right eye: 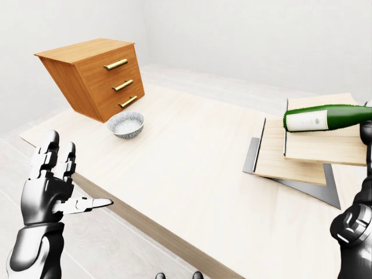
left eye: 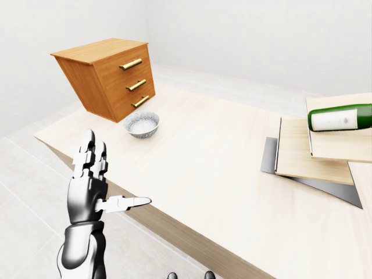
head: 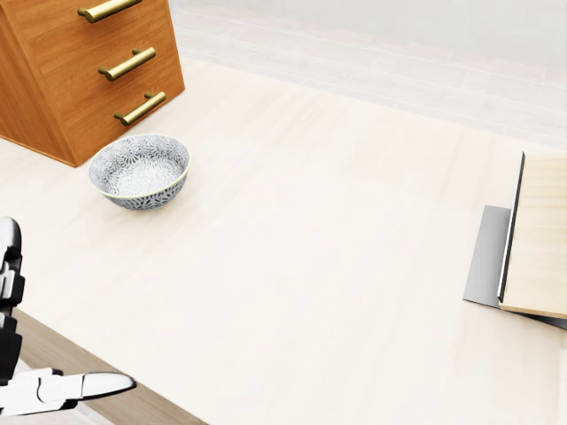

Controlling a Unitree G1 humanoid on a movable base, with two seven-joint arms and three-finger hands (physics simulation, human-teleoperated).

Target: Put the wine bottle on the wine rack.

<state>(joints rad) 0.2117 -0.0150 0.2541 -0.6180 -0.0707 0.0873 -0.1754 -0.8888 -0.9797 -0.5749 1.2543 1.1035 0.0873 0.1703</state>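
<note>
In the left-eye view my left hand (left eye: 90,186) stands raised beside the table (left eye: 209,174), fingers spread, holding nothing. One wine bottle (left eye: 340,117) lies on its side over the stepped wine rack (left eye: 308,154), its white label too small to read.

The head view shows one patterned bowl (head: 140,170) and one dresser (head: 80,62) with three brass handles.

In the right-eye view my right hand (right eye: 366,131) is at the bottle's neck; I cannot tell its grip.

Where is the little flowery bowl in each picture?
Left-eye view: the bowl sits left of centre, in the upper half.
Head view: it is at the left, above the middle.
Right-eye view: it is left of centre, in the upper half.
Shared landmark: the wooden drawer chest, just up and left of it.
</note>
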